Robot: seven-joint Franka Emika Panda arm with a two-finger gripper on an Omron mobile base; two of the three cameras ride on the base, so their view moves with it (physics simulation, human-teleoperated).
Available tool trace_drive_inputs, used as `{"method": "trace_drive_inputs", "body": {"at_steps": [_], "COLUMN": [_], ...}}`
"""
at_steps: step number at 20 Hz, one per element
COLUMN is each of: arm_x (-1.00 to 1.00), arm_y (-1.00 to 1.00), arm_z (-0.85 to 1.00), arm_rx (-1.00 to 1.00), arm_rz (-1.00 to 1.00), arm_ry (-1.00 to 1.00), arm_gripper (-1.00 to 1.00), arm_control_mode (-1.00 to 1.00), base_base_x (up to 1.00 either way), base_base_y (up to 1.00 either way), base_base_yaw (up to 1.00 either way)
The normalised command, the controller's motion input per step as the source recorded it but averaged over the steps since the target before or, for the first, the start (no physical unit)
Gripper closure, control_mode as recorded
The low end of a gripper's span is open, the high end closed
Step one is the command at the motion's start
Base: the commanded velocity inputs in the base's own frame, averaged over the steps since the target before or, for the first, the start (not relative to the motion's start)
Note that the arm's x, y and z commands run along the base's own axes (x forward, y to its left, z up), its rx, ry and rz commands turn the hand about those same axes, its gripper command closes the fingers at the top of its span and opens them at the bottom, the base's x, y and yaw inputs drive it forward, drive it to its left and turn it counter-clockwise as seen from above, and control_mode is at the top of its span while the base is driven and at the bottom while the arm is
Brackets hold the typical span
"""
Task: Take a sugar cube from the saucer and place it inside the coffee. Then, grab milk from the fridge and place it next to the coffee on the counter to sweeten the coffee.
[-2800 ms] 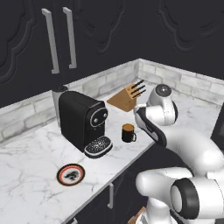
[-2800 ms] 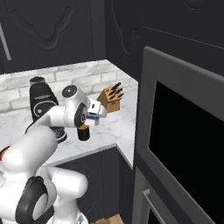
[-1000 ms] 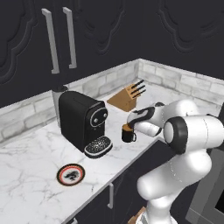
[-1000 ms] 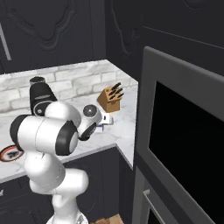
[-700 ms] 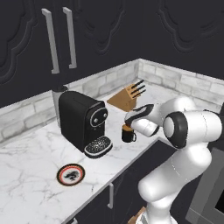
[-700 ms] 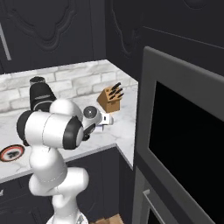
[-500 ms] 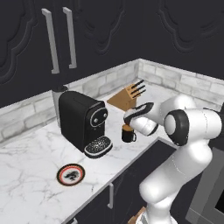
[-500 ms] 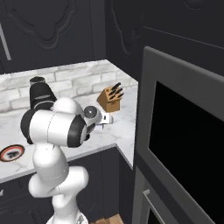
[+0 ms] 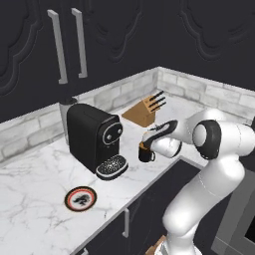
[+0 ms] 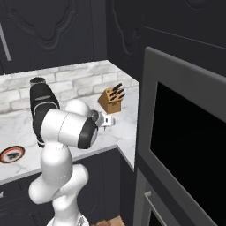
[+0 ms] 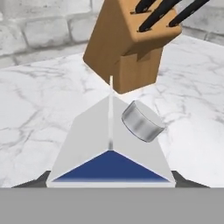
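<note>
My gripper point(image 9: 150, 135) hangs just above the counter point(image 9: 35, 174), right beside the dark coffee mug point(image 9: 145, 153) and on its far side. It is shut on a white milk carton point(image 11: 109, 140) that has a blue side and a silver cap point(image 11: 141, 121). From the right the carton point(image 10: 107, 120) is almost wholly hidden. The saucer point(image 9: 80, 198), orange-red rimmed with a dark pattern, lies at the counter's front left, far from the hand. The fridge is out of view, and I can make out no sugar cube.
A black coffee machine point(image 9: 94, 137) with a round perforated drip tray point(image 9: 111, 167) stands left of the mug. A wooden knife block point(image 11: 127, 48) sits just beyond the carton. A dark built-in oven point(image 10: 190, 132) rises on the right past the counter's end.
The arm has moved across the counter, carrying the milk carton to the mug. In the last second the hand has crept a little to the right.
</note>
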Motion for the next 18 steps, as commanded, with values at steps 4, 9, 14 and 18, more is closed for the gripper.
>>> {"method": "trace_drive_inputs", "body": {"at_steps": [4, 9, 14, 18], "arm_x": [-0.06, -0.09, -0.19, 0.04], "arm_y": [0.0, 0.0, 0.03, 0.12], "arm_z": [0.17, 0.59, 0.97, 0.81], "arm_rx": [0.0, 0.0, 0.0, -0.01], "arm_rz": [-0.05, -0.13, -0.22, -0.25], "arm_ry": [0.0, -0.02, -0.04, 0.0], "arm_gripper": [-1.0, -1.0, -1.0, -1.0], "arm_control_mode": [-1.0, -1.0, -1.0, -1.0], "base_base_x": [0.0, 0.0, 0.0, 0.0], "base_base_y": [0.0, 0.0, 0.0, 0.0], "base_base_yaw": [0.0, 0.0, 0.0, 0.0]}}
